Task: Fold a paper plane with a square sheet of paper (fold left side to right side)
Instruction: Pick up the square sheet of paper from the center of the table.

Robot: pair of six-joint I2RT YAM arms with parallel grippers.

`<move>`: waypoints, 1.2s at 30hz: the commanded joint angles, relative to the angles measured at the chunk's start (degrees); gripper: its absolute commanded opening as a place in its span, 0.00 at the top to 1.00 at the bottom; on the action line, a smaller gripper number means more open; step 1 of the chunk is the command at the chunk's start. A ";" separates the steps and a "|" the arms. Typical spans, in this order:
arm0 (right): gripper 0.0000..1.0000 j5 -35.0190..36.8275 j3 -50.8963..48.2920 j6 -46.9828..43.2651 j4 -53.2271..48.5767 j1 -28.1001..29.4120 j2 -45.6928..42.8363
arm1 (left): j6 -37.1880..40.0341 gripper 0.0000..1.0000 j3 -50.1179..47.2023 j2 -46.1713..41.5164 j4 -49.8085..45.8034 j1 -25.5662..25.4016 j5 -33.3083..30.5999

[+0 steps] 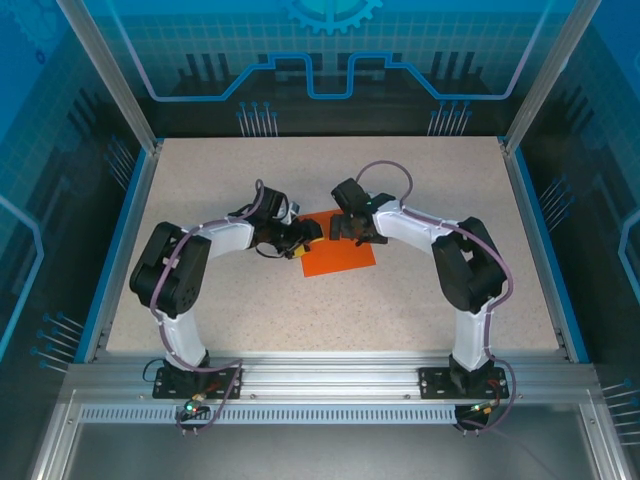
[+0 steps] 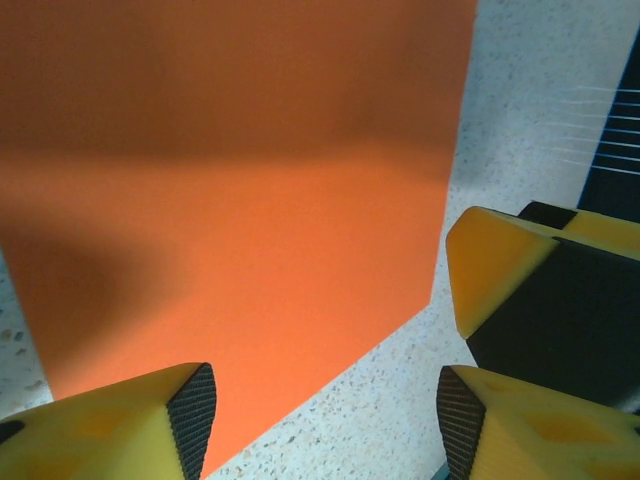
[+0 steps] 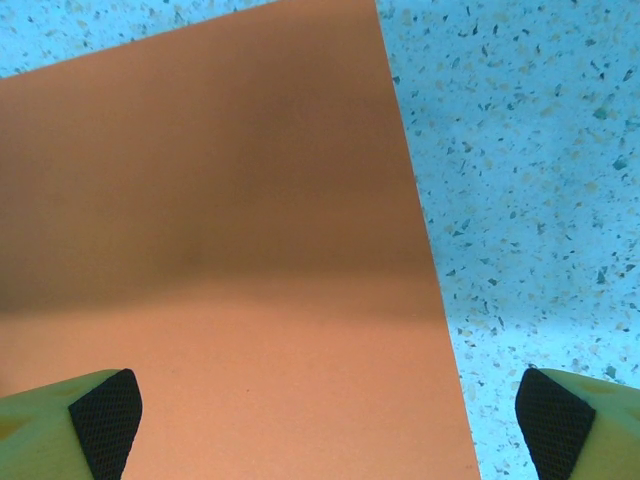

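Square sheet of paper (image 1: 338,256) lies flat mid-table on speckled table (image 1: 430,300). L gripper (image 1: 306,240) at sheet's left edge, jaws apart. R gripper (image 1: 345,232) over sheet's far edge, jaws wide, nothing held; blue circuit-print wall (image 1: 320,60) beyond sheet.

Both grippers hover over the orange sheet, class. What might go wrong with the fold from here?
The square sheet of paper lies flat on the table; the open left gripper may push it instead of lifting its edge.
The right gripper is open too, not visibly pinning the sheet, so the crease may skew.
The grippers sit close together and may collide.
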 commanded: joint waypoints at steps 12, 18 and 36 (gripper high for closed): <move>0.00 -3.36 -3.61 4.14 1.62 -0.45 3.85 | -0.33 0.38 1.14 4.23 -5.31 -1.47 -3.81; 0.00 -5.44 -4.53 5.34 2.58 0.32 4.23 | -0.22 0.40 0.97 4.68 -5.60 -1.84 -4.33; 0.07 -8.46 -1.68 4.29 2.11 2.47 3.70 | -0.51 0.40 1.23 4.60 -5.35 -2.09 -4.40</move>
